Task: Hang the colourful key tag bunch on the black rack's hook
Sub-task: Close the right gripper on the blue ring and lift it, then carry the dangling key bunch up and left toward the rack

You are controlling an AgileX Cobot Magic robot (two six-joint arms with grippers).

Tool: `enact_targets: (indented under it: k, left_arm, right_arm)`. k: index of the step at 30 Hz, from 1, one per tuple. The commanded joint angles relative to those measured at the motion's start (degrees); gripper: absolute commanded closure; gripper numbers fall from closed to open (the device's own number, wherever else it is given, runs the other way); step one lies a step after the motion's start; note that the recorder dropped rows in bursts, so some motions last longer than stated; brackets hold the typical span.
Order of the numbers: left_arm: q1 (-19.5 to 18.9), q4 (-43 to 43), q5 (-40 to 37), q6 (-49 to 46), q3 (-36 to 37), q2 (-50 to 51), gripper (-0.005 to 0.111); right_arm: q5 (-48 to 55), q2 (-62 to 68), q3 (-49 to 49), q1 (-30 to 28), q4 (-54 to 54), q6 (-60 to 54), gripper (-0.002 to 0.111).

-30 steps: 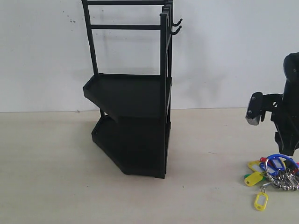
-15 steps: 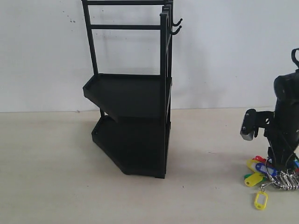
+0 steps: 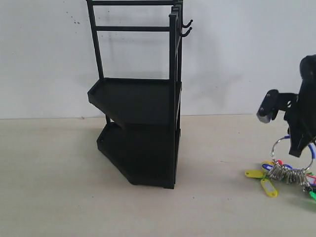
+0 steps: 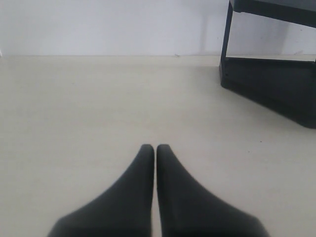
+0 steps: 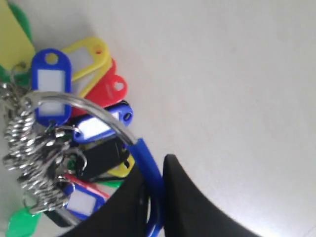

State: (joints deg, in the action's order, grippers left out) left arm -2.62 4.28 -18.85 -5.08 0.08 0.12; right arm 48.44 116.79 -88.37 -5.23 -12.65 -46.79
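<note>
Pale table (image 3: 59,187) under everything, and the black rack (image 3: 143,113) stands tall in the middle of it, two angular trays stacked. Its hooks (image 3: 186,27) jut from the top of the post on the side facing my right arm. My left gripper (image 4: 152,148) hangs over bare table, fingers pressed together on nothing, the rack's foot off to one side. Over on the right, well apart from the rack, my right gripper (image 3: 295,148) is clamped on the blue-sheathed stretch of the colourful key tag bunch (image 3: 285,174). The silver ring stands upright, tags fanned out on the table below, yellow ones lying flat, far beneath the hooks.
</note>
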Motion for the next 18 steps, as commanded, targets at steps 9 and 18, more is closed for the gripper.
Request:
enact_targets:
  k: [9, 18]
  left_arm:
    - [-0.14, 0.43, 0.87, 0.60, -0.08, -0.12, 0.102]
    - [-0.14, 0.43, 0.87, 0.60, -0.08, -0.12, 0.102]
  right_arm:
    - [10.38, -12.90, -0.33, -0.40, 21.59, 23.14, 0.109]
    - [16.38, -16.07, -0.33, -0.40, 46.18, 28.07, 0.109]
